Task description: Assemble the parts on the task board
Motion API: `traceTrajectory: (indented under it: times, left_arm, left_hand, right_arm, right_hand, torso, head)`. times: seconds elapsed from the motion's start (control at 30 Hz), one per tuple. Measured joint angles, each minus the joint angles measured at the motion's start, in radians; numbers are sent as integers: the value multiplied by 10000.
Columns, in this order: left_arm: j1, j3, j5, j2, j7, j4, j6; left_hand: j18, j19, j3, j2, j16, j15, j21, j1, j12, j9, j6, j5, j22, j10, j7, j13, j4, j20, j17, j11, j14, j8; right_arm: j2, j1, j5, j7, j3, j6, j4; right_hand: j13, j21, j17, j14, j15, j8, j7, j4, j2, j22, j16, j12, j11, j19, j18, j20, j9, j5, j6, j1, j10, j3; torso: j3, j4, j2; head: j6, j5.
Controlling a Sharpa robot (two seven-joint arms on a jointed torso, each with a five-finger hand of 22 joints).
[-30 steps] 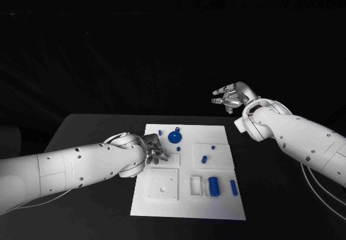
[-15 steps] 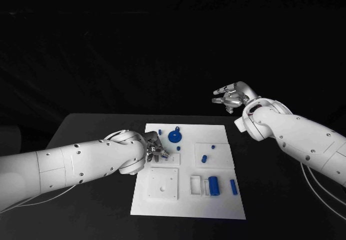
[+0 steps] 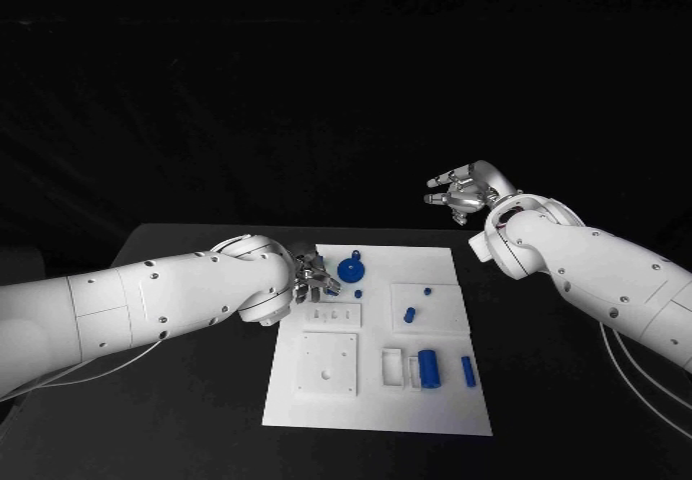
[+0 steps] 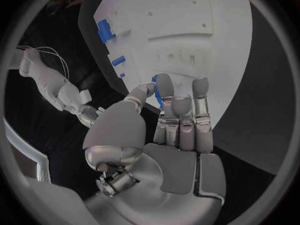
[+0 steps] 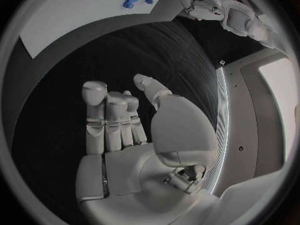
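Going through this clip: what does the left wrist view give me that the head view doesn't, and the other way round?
Left wrist view: the inside of the left hand, with a small blue part apparently pinched between thumb and finger above the task board.

Head view: the board's full layout, including the blue gear and blue cylinder, and the right hand raised beyond the table's far edge, fingers apart, holding nothing.

Both: the left hand over the white board's far left part.
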Motion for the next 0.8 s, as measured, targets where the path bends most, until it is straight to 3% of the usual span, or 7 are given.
traceTrajectory:
  times: [0.17,0.4,0.53,0.8]
  left_arm:
    - [46,-42,233,164,-77,-145,286]
    - [78,-135,469,391,-162,-347,403]
    - [76,-193,450,458,-190,-328,238]
    - [20,-229,298,487,-219,-257,-308]
  left_hand:
    - [1,61,-1,29,274,-23,-50,-30,221,281,0,351,72,2,0,86,-1,-11,333,-2,57,0]
    - [1,106,-14,127,564,-41,-37,-138,491,735,0,561,71,35,0,209,-14,-37,710,-34,150,-23]
    - [2,106,-14,75,671,-26,49,-244,599,831,0,772,70,35,0,251,-14,-37,847,-34,207,-24]
    - [1,105,-15,62,785,-34,128,-281,704,879,0,778,70,54,0,286,-15,-37,965,-49,225,-38]
  right_arm:
    - [61,0,0,-32,-1,19,-130]
    - [216,0,29,-87,-1,57,-336]
    - [296,5,54,-116,-1,84,-444]
    - [538,90,84,-169,-1,117,-764]
  right_hand:
    - [0,0,-1,0,0,0,0,0,0,0,0,0,0,0,0,0,0,48,0,0,0,0]
    - [-10,0,-1,0,0,0,0,0,0,0,0,0,-39,0,0,0,0,95,0,0,-39,0]
    - [-10,0,-6,0,0,0,-1,0,0,0,0,0,-39,0,-1,0,0,114,0,0,-39,0]
    - [-10,0,-10,-1,0,0,-1,0,0,0,0,0,-39,0,-3,0,0,114,-1,0,-39,0]
  torso:
    - [-2,6,-10]
    - [-2,15,-15]
    - [-1,16,-6]
    - [-1,35,-9]
  head:
    - [-65,2]
    - [-173,4]
    - [-203,4]
    - [-286,4]
